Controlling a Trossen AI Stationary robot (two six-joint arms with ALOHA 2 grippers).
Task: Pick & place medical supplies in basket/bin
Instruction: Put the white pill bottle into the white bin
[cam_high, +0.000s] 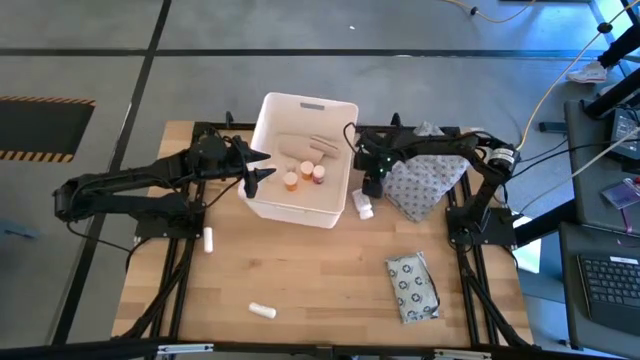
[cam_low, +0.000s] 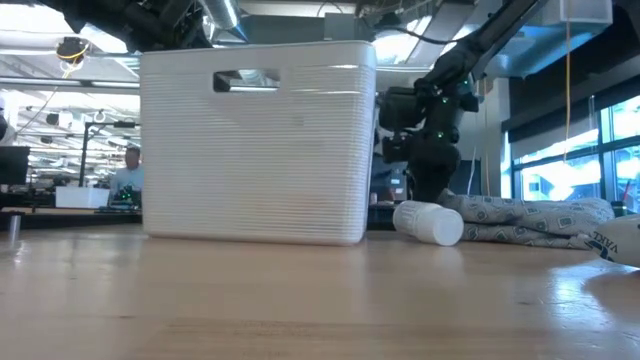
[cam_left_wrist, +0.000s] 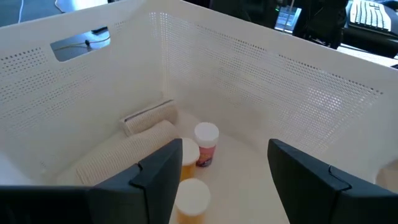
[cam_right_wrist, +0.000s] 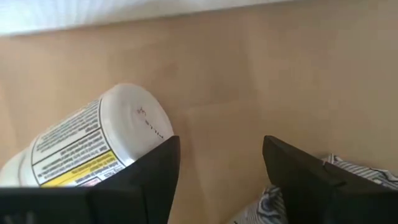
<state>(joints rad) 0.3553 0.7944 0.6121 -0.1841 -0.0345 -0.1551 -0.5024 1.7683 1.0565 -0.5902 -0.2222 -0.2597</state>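
Nearest the right wrist camera, a white pill bottle (cam_right_wrist: 87, 146) with a yellow-and-white label lies on its side on the wooden desk (cam_high: 320, 290), just beside the white basket (cam_high: 262, 135) and next to the grey dotted cloth bundle (cam_high: 425, 185). Above this bottle the right tool (cam_high: 372, 186) hangs with its fingers spread apart, holding nothing. Over the basket's left rim the left tool (cam_left_wrist: 221, 171) points inward, its fingers also wide open and empty. Inside the basket lie tan bandage rolls (cam_left_wrist: 134, 149) and three small bottles (cam_left_wrist: 205, 143), at least two of them orange with white caps. Elsewhere on the desk are a small white vial (cam_high: 208, 239) near the left arm, another white vial (cam_high: 263, 311) toward the front edge, and a flat grey packet printed with rings (cam_high: 412, 288) on the right.
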